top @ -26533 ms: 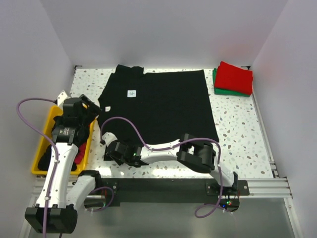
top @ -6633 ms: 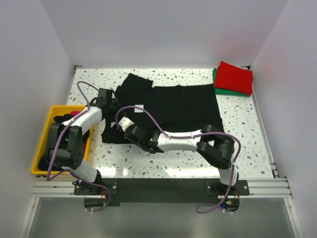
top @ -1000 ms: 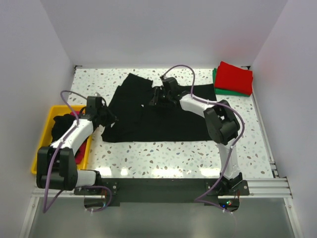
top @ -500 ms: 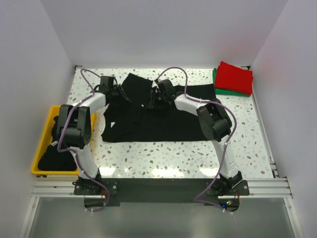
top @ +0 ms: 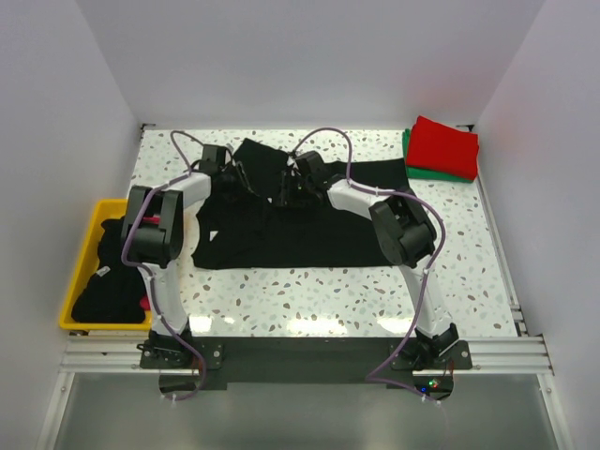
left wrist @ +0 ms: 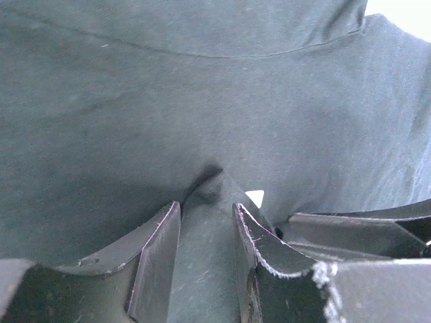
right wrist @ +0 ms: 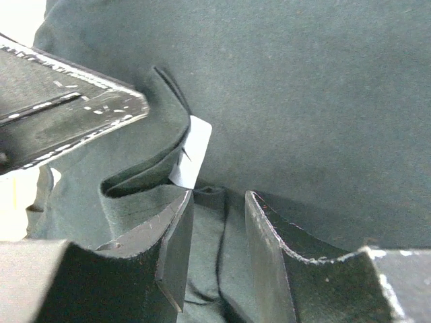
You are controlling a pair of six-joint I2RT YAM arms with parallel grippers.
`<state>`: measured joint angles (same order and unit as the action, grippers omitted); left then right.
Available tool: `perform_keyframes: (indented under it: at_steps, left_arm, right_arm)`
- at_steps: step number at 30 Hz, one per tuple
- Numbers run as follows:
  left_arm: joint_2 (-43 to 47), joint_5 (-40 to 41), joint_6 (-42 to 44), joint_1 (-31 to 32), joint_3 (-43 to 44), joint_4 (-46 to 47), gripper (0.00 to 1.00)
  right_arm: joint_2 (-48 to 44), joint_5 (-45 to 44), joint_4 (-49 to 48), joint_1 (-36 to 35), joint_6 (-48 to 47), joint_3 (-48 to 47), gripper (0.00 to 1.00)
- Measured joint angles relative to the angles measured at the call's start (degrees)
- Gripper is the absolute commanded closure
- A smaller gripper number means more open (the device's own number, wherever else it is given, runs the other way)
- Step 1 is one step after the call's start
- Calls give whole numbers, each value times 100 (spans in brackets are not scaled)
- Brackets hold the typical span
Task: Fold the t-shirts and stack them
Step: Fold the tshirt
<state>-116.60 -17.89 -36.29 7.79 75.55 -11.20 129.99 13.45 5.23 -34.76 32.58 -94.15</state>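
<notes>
The black t-shirt [top: 319,230] lies partly folded across the middle of the table, with a loose flap [top: 258,155] at the back. Both grippers are down on its collar area, close together. My left gripper [top: 241,176] [left wrist: 206,206] stands open with a low ridge of the black cloth between its fingers. My right gripper [top: 286,192] [right wrist: 220,195] is open too, its fingers astride a seamed fold beside the white neck label [right wrist: 192,151]. A folded red t-shirt [top: 445,142] rests on a folded green one [top: 427,172] at the back right corner.
The yellow bin [top: 77,281] with dark clothes and a bit of red sits off the table's left edge. White walls close the back and both sides. A finger of the left gripper [right wrist: 67,108] crosses the right wrist view.
My left gripper was wide open at the shirt's left edge, and has since partly closed and swung back and right to the collar, close to the right gripper. The right gripper has moved back to the collar too.
</notes>
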Motion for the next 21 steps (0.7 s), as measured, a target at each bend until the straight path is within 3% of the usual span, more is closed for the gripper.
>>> perform_keyframes:
  at_steps: [6, 12, 17, 21]
  left_arm:
    - [-103, -17, 2, 66, 129, 9, 60]
    - [-140, -17, 4, 74, 149, 7, 74]
    - [-160, -17, 13, 98, 149, 0, 90]
    - [-160, -15, 13, 103, 149, 0, 97]
  right_arm:
    - [2, 103, -11, -24, 42, 0, 61]
    - [13, 122, -11, -57, 70, 0, 66]
    - [15, 125, -24, -90, 105, 0, 83]
    - [15, 122, -37, -98, 155, 0, 94]
